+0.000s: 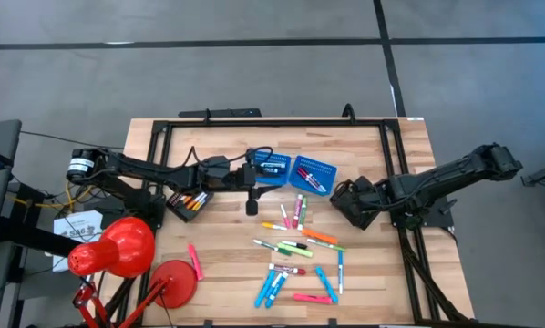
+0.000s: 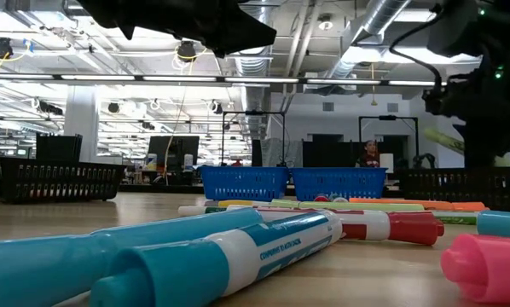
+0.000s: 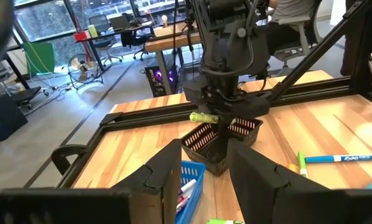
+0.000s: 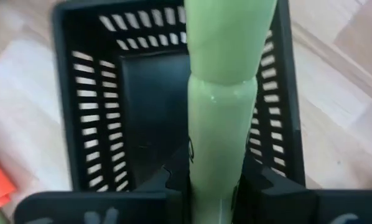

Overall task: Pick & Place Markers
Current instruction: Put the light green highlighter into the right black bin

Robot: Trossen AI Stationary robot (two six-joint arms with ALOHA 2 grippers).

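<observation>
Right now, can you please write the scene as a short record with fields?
right end effector: shut on a light green capped marker pen, above a black slotted plastic basket
left end effector: open, empty, above the two blue perforated plastic baskets
loose markers: many, scattered on the wooden table

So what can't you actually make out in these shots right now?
- High view: the right gripper hides the black basket under it.
- Right wrist view: the green marker runs off both edges, so its ends are cut off.
- Low view: blue baskets stand too far back to show contents.
</observation>
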